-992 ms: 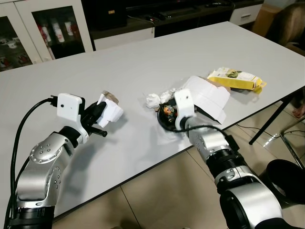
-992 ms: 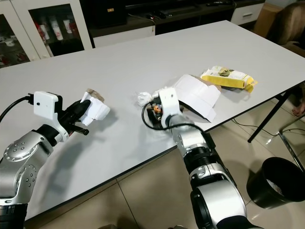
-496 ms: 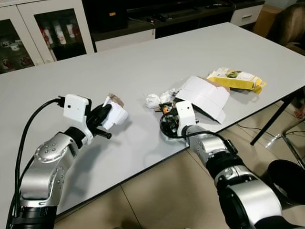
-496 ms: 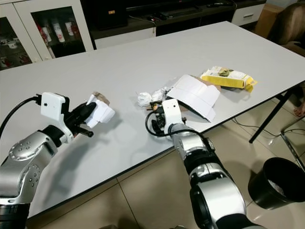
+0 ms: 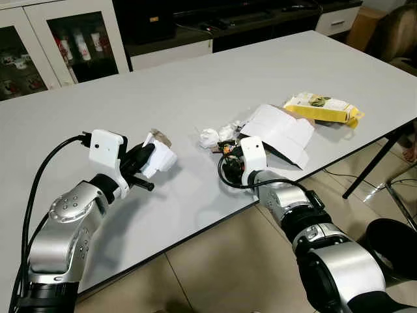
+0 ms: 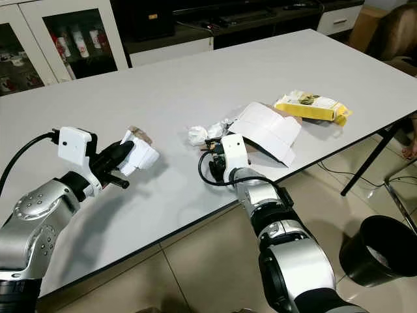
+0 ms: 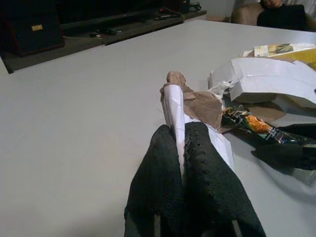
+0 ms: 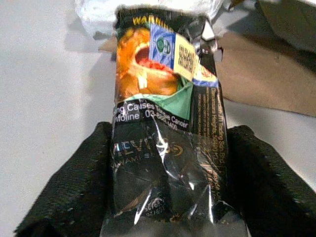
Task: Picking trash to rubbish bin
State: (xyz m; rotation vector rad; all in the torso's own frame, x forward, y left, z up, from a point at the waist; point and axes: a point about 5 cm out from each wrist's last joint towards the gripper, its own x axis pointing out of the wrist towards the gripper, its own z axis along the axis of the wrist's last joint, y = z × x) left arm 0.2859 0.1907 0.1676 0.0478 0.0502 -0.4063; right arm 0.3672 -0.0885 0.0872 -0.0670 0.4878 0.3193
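My left gripper [image 5: 148, 158] hovers well above the white table [image 5: 195, 78] at the front left, shut on a piece of white and brown paper trash [image 5: 161, 156]. In the left wrist view the paper trash [image 7: 174, 101] stands up between the two black fingers [image 7: 157, 170]. My right gripper [image 5: 228, 164] is low over the table near its front edge, shut on a dark cigarette pack [image 8: 163, 94]. The pack's clear wrapper sits between the pads [image 8: 74, 185]. A black rubbish bin [image 6: 378, 251] stands on the floor at the right.
A crumpled tissue [image 5: 210, 136], a white folded carton [image 5: 280, 130] and a yellow packet [image 5: 322, 107] lie just beyond the right gripper. A glass-door cabinet [image 5: 71, 39] stands behind the table. A person [image 7: 281, 10] sits past the table's far right end.
The right gripper has lowered the cigarette pack toward the table. The left gripper has shifted a little to the right with its paper.
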